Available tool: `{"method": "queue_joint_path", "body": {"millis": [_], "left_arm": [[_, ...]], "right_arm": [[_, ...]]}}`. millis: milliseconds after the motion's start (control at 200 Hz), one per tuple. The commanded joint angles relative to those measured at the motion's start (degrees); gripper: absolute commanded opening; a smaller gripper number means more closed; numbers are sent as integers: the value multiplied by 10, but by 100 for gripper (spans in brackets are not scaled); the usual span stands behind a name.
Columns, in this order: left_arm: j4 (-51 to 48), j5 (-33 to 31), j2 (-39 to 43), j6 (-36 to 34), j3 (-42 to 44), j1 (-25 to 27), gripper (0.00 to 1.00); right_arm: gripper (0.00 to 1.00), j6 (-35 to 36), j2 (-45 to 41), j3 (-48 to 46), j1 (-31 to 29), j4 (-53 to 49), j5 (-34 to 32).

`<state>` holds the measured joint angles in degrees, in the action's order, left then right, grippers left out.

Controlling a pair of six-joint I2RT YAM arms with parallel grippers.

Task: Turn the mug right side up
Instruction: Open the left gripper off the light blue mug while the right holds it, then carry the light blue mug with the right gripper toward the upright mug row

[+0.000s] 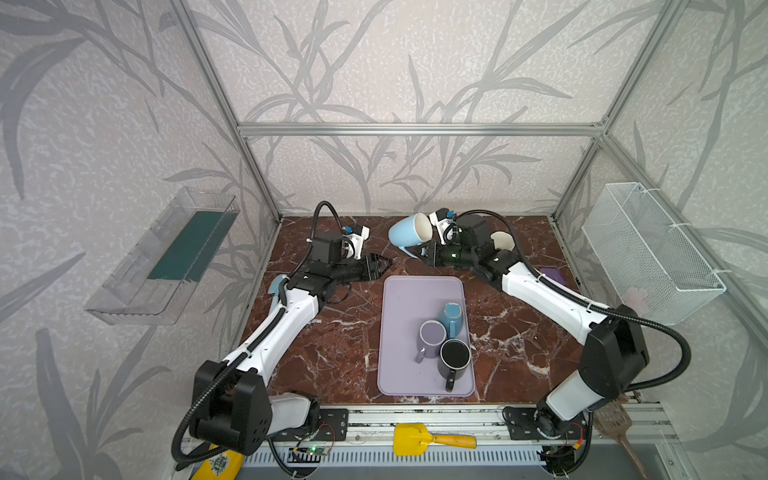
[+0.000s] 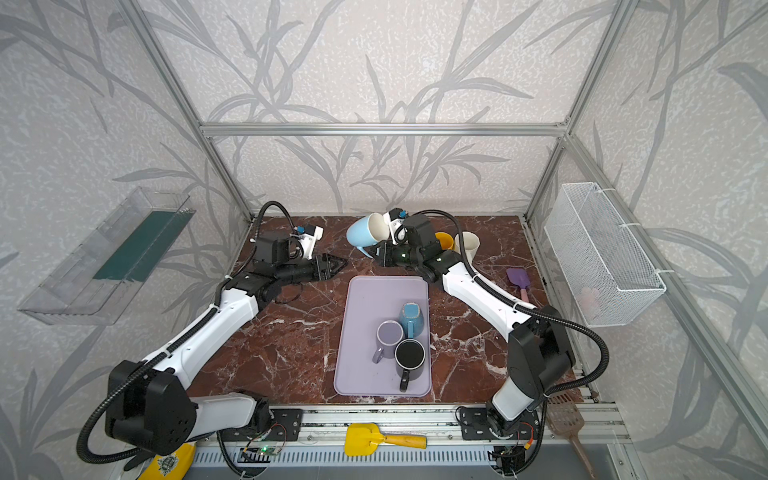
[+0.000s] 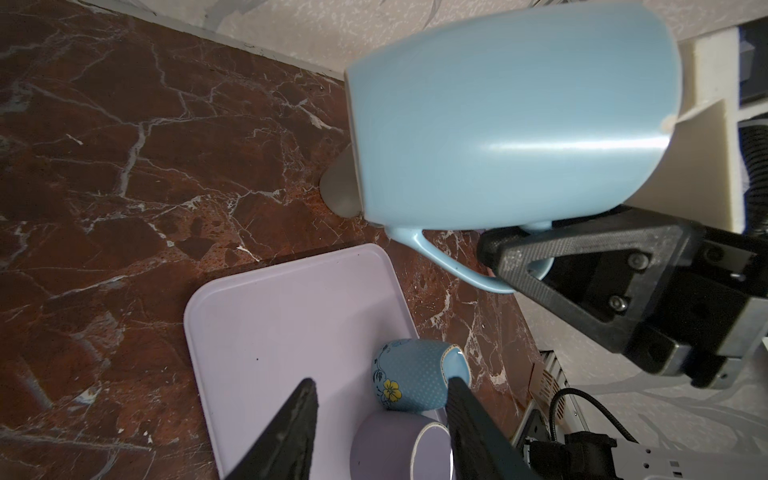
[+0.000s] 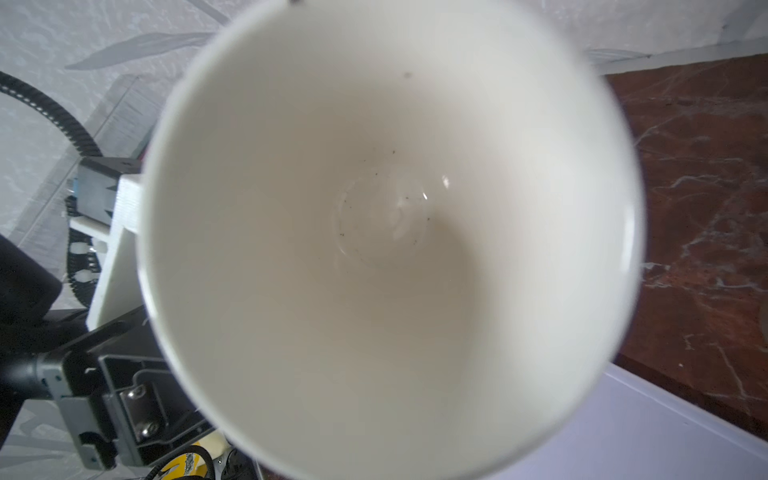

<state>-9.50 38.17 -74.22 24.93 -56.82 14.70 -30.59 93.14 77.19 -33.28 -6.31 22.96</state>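
Mug (image 1: 409, 232) hangs on its side above the far middle of the desk (image 1: 324, 357), pinched by its handle in the right end effector (image 1: 427, 252), likely for rolling upright, while the left end effector (image 1: 383, 262) hovers spread and empty just left.

In both top views the right tool's (image 1: 424, 251) fingertips are lost behind the handle of the light blue mug (image 1: 409, 232). In the right wrist view the mug's white inside fills the picture. Its rim is blurred, runs off the picture's edges and covers that tool wholly. Just behind that tool's wrist, a cream cup (image 1: 503, 240) shows only part of its rim and a yellow cup (image 2: 444, 240) only a sliver. Between the left tool's (image 3: 382, 384) fingers (image 3: 291, 432), a lilac mug (image 3: 395, 451) is cut off by the picture's edge.
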Motion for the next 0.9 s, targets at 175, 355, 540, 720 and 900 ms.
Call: {"method": "queue_joint_path", "body": {"millis": [175,355,540,720,900], "left_arm": [[-75,-74,0,-60,-42,37,53],[-106,-127,-12,-81,-58,66,52],[-124,-160,-33,-93,-72,94,52],[-126,-169,-39,-94,-75,103,52],[-129,-174,-40,-95,-74,109,52]], "right_arm": [[0,65,43,90,1,-96,-85],[0,69,81,125,0,-139,-107],[0,76,109,154,0,-175,-133],[0,83,139,186,-2,-217,-174],[0,85,181,231,-3,-252,-196]]}}
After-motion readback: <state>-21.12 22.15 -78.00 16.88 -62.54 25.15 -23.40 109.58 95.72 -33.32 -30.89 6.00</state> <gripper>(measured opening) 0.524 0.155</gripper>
